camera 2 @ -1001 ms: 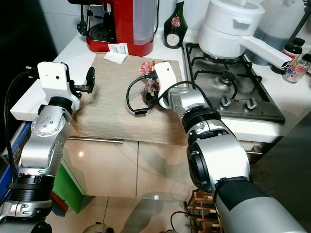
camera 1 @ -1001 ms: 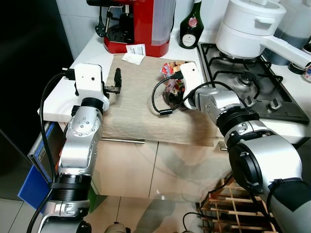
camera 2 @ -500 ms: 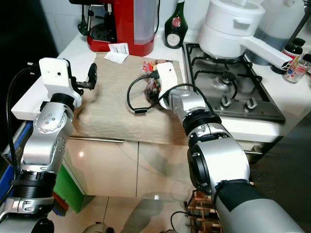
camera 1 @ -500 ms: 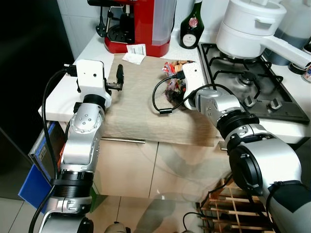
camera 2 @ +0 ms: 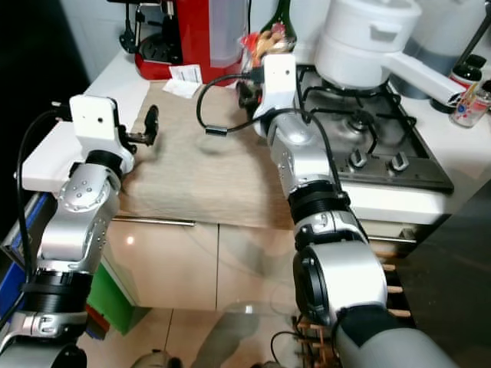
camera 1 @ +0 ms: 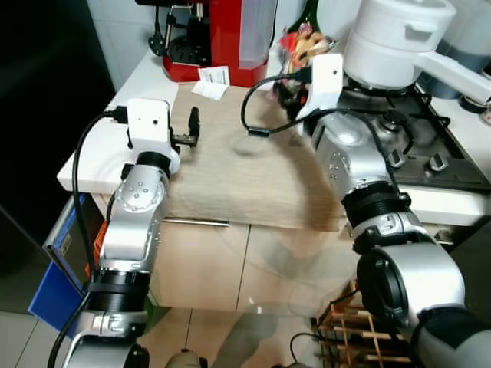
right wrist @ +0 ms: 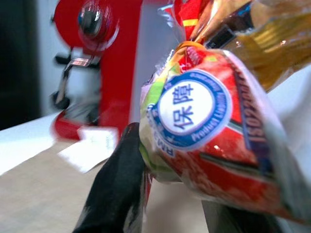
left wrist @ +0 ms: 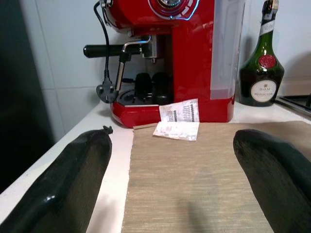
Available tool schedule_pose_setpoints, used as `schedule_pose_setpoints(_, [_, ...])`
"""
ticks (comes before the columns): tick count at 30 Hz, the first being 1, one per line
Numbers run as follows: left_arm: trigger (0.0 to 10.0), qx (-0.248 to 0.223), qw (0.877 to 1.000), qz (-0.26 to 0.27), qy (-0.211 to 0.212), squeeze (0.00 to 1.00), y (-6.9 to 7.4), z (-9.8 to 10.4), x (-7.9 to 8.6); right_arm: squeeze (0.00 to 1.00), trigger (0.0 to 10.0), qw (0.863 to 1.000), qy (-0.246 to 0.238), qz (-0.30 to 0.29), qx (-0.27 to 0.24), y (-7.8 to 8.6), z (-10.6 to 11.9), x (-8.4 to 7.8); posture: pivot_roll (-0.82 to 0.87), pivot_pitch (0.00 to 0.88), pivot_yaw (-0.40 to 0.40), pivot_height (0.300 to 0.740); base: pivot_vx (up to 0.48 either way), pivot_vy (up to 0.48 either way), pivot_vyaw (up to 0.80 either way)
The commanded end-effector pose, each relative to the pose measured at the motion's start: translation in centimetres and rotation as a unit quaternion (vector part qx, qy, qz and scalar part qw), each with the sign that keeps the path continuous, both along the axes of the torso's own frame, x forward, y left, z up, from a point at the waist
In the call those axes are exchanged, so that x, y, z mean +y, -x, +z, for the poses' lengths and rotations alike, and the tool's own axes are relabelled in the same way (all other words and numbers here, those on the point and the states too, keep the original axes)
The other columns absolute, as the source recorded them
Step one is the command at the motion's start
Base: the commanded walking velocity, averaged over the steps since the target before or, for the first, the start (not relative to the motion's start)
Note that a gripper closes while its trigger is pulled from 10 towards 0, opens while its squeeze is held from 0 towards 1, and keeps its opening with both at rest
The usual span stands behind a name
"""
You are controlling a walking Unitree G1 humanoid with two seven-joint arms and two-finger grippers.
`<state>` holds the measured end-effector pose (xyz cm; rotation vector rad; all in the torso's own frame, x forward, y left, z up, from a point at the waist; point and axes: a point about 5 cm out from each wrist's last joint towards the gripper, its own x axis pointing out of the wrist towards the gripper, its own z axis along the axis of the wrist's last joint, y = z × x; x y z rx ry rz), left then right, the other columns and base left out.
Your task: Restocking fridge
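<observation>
A colourful snack bag (camera 1: 300,41) with a red, white and blue label (right wrist: 209,121) hangs in the air above the back of the counter. My right gripper (camera 1: 285,90) is shut on it, to the right of the red coffee machine (camera 1: 219,34); one black finger (right wrist: 116,189) presses the bag's side. My left gripper (camera 1: 192,127) hovers low over the left edge of the beige cloth mat (camera 1: 230,172). It is open, with nothing between its fingers (left wrist: 63,194).
Two paper slips (left wrist: 179,119) lie on the mat by the coffee machine. A green bottle (left wrist: 264,63) stands behind. A white pot (camera 1: 395,38) sits on the gas hob (camera 1: 418,149) to the right. The counter edge and cupboard fronts lie below.
My right arm has lifted the snack bag off the mat, up and toward the back of the counter. The left gripper has edged slightly to the right over the mat.
</observation>
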<state>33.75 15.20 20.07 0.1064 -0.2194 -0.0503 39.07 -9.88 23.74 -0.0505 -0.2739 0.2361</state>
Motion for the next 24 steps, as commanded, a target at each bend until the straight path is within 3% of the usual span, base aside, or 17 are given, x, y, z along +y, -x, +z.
schedule_pose_setpoints(1, [10.0,-0.004,1.000,-0.005,-0.003,0.00,0.2,0.0,-0.1,0.00,0.0,0.998,0.020,-0.033,-0.045,0.7,0.7,-0.6,0.06,0.000,-0.024,0.740,0.000,0.000,0.00])
schedule_pose_setpoints(10, [10.0,-0.005,1.000,-0.003,-0.008,0.00,0.3,-0.3,0.1,0.00,0.0,0.984,0.071,-0.119,-0.117,3.5,-1.1,-2.1,0.07,0.000,-0.022,0.740,0.000,0.000,0.00])
schedule_pose_setpoints(17, [10.0,-0.016,1.000,-0.004,0.008,0.00,0.6,-0.2,0.4,0.00,0.0,0.979,0.077,-0.145,-0.119,4.8,-2.4,-2.9,0.07,0.000,-0.023,0.740,0.000,0.000,0.00])
schedule_pose_setpoints(18, [10.0,-0.034,0.999,-0.010,0.023,0.00,0.9,0.2,0.4,0.00,0.0,0.977,0.082,-0.153,-0.125,5.2,-2.7,-2.9,0.07,0.000,-0.023,0.740,0.000,0.000,0.00])
schedule_pose_setpoints(19, [10.0,-0.058,0.998,-0.010,0.031,0.38,1.1,1.1,0.3,0.00,0.0,0.974,0.080,-0.173,-0.121,5.6,-3.4,-3.2,0.08,0.000,-0.029,0.740,0.000,0.000,0.00])
schedule_pose_setpoints(21, [10.0,-0.062,0.998,-0.007,0.030,0.35,1.1,1.4,0.2,0.00,0.0,0.973,0.078,-0.181,-0.116,5.6,-3.7,-3.3,0.09,0.000,-0.032,0.740,0.000,0.000,0.00])
schedule_pose_setpoints(22, [10.0,-0.064,0.998,-0.003,0.026,0.21,1.0,1.6,0.2,0.00,0.0,0.973,0.080,-0.186,-0.112,5.5,-3.9,-3.5,0.09,0.000,-0.034,0.740,0.000,0.000,0.00])
schedule_pose_setpoints(23, [10.0,-0.064,0.998,-0.003,0.026,0.21,1.0,1.6,0.2,0.00,0.0,0.973,0.080,-0.186,-0.112,5.5,-3.9,-3.5,0.09,0.000,-0.034,0.740,0.000,0.000,0.00])
schedule_pose_setpoints(24, [10.0,-0.065,0.998,-0.003,0.026,0.00,0.9,1.7,0.3,0.00,0.0,0.973,0.082,-0.184,-0.114,5.5,-3.9,-3.5,0.09,0.000,-0.035,0.740,0.000,0.000,0.00])
